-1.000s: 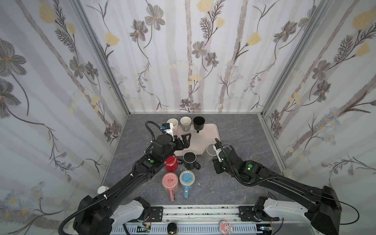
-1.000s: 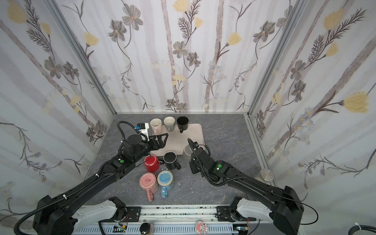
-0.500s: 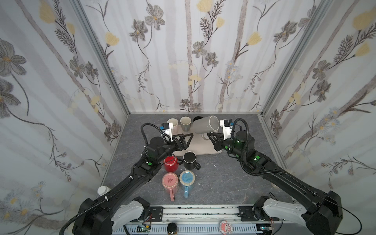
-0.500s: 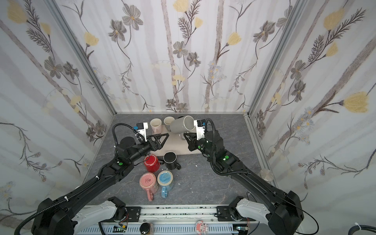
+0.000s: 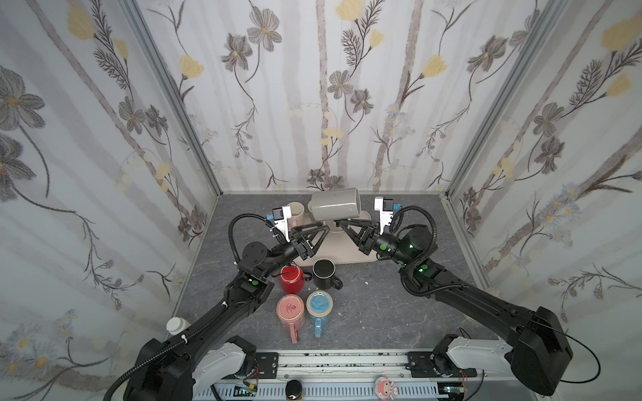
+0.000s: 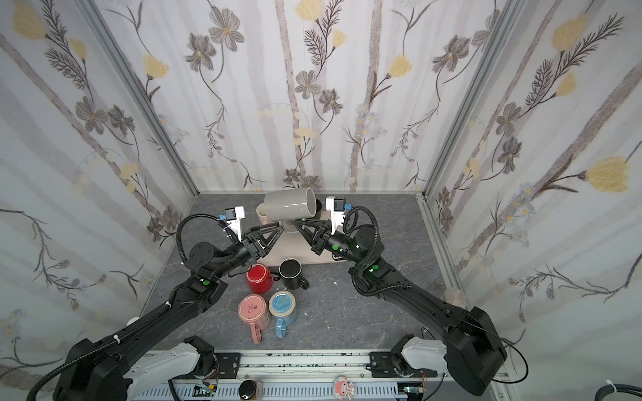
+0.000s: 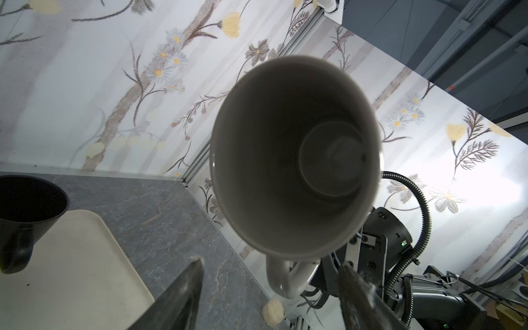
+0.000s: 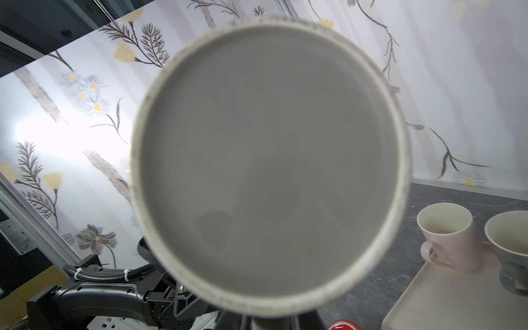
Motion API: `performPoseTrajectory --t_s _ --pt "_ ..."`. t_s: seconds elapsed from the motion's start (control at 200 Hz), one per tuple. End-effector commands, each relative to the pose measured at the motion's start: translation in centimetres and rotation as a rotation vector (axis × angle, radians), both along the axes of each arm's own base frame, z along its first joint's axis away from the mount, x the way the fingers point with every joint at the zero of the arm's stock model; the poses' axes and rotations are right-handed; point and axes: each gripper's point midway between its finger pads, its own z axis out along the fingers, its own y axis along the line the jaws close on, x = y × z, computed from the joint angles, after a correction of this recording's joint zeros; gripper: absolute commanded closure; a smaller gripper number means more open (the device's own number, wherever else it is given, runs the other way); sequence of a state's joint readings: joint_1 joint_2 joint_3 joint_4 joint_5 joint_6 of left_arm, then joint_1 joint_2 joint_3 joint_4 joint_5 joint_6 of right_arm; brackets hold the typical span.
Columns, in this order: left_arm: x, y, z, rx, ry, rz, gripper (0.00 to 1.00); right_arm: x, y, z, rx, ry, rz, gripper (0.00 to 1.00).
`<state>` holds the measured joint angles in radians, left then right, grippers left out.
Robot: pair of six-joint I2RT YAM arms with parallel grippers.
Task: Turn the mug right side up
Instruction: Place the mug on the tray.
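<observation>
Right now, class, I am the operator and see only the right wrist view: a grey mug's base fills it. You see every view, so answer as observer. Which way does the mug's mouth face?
Observer: Sideways, towards the left gripper; the grey mug lies roughly level in the air.
Operator: What holds it?
Observer: The right gripper, shut on the handle, which points down.
Operator: Is the left gripper closed?
Observer: No, its jaws stand apart near the handle; whether they touch it I cannot tell.
</observation>
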<state>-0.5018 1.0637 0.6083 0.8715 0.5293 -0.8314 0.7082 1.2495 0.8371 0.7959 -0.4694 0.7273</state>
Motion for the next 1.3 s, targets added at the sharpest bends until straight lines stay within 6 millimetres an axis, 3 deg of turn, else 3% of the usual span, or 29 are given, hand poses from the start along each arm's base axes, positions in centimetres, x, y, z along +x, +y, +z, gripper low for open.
performPoseTrajectory --t_s 0.0,0.295,0.615,0.679,0.709,0.764,0.799,0.814,0.874,1.034,1.109,1.229,1.294 --pt "-1.0 0.1 2.0 -0.058 -0.069 -0.041 0.33 -2.5 -0.3 4.1 0.136 -0.127 0.087 1.00" --pt "-1.6 0.0 3.7 -0.105 -0.099 -0.077 0.60 -2.6 0.4 2.9 0.160 -0.069 0.135 1.00" --pt "-0.8 -0.2 3.7 -0.100 -0.065 -0.057 1.00 -2.1 0.2 2.1 0.166 -0.025 0.119 1.00" --pt "-0.2 -0.5 3.7 -0.065 -0.050 -0.031 1.00 -1.8 -0.2 1.7 0.136 -0.020 0.073 0.87" --pt "0.1 -0.7 3.5 -0.045 -0.039 -0.013 1.00 -1.7 -0.5 1.5 0.119 -0.020 0.044 0.75" --pt "0.8 -1.1 3.4 -0.004 -0.024 0.022 1.00 -1.3 -1.4 1.0 0.087 -0.018 -0.024 0.54" --pt "1.6 -1.5 2.7 0.040 0.014 0.051 1.00 -1.0 -2.1 1.1 0.064 -0.018 -0.080 0.49" --pt "2.0 -1.7 2.5 0.059 0.029 0.063 1.00 -0.8 -2.4 -0.4 0.029 0.004 -0.105 0.48" --pt "3.3 -2.4 1.6 0.130 0.074 0.102 1.00 -0.1 -4.3 -1.4 -0.032 0.019 -0.235 0.43" --pt "6.0 -4.3 -0.6 0.305 0.169 0.215 1.00 1.5 -11.5 -4.4 -0.189 0.114 -0.619 0.40" --pt "7.6 -6.1 -3.1 0.434 0.222 0.257 1.00 1.3 -14.3 -5.1 -0.232 0.130 -0.731 0.40" --pt "9.7 -8.9 -4.0 0.578 0.241 0.326 1.00 0.5 -17.1 -5.8 -0.255 0.147 -0.827 0.40" --pt "11.5 -10.2 -5.9 0.664 0.277 0.360 1.00 0.2 -18.2 -6.3 -0.268 0.159 -0.861 0.40"
